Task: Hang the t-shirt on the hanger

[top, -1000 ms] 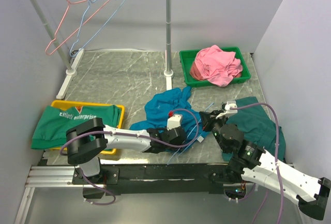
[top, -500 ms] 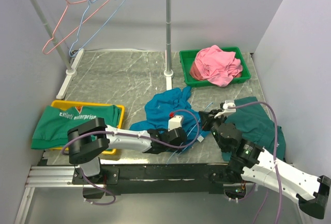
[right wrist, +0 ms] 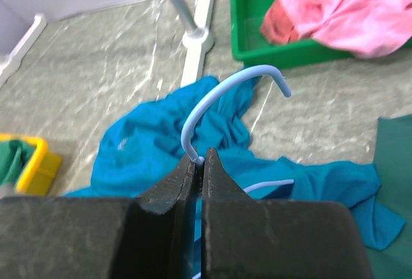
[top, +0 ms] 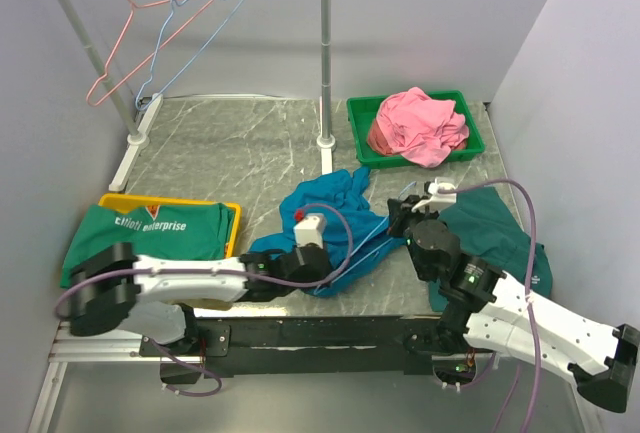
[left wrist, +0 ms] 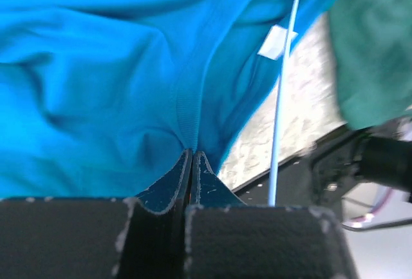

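Observation:
The teal-blue t-shirt [top: 318, 211] lies crumpled on the table in front of the rack post. It fills the left wrist view [left wrist: 116, 66], with its white label [left wrist: 277, 40] showing. My left gripper [left wrist: 192, 153] is shut on a ribbed edge of the shirt, low at the shirt's near side [top: 338, 265]. My right gripper [right wrist: 201, 156] is shut on the neck of the light-blue wire hanger [right wrist: 219, 89], just below its hook. In the top view it [top: 398, 221] is at the shirt's right edge. The hanger's wire [top: 370, 248] runs under and across the cloth and shows in the left wrist view [left wrist: 283, 98].
A rack [top: 326, 53] at the back holds a pink-red hanger [top: 130, 33] and another light-blue one [top: 195, 28]. A green bin [top: 360, 143] holds a pink garment [top: 415, 123]. A yellow tray [top: 232, 215] with a green printed shirt [top: 140, 228] is at left. A dark green shirt [top: 495, 233] lies at right.
My left arm has drawn back to the left, its gripper now shut on the shirt's edge. My right gripper has shifted slightly left and away with the hanger.

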You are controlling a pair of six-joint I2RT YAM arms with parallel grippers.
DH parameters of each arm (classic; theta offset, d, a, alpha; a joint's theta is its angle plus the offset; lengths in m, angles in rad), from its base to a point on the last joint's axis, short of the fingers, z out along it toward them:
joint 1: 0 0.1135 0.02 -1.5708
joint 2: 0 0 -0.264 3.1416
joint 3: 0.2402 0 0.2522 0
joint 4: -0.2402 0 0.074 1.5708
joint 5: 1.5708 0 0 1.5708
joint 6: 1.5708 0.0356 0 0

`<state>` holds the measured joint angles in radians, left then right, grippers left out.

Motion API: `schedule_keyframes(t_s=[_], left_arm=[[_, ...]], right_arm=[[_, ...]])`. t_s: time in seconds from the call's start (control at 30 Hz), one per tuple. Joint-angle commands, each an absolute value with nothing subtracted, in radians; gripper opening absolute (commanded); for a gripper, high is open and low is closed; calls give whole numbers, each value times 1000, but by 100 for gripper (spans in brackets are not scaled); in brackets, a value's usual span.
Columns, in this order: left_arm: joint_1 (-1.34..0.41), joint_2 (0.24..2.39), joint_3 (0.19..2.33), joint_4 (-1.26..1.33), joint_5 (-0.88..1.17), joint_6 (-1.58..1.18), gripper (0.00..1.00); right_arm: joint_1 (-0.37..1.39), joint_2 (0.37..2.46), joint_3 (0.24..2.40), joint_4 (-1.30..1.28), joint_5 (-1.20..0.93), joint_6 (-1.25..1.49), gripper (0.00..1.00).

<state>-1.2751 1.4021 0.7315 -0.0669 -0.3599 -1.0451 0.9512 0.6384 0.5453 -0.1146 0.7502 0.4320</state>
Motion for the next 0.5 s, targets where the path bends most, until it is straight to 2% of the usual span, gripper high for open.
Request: schedule_keyframes(t_s=[0.0, 0.27, 0.47], left_arm=[[-1261, 1227, 675, -18, -459, -1054, 1], [-1246, 915, 607, -37, -560, -970, 1], [-1241, 787, 629, -133, -604, -927, 1]], right_arm=[[959, 695, 678, -84, 894, 405, 0], [960, 833, 857, -61, 1040, 296, 0], [962, 936, 974, -34, 1121, 227, 0]])
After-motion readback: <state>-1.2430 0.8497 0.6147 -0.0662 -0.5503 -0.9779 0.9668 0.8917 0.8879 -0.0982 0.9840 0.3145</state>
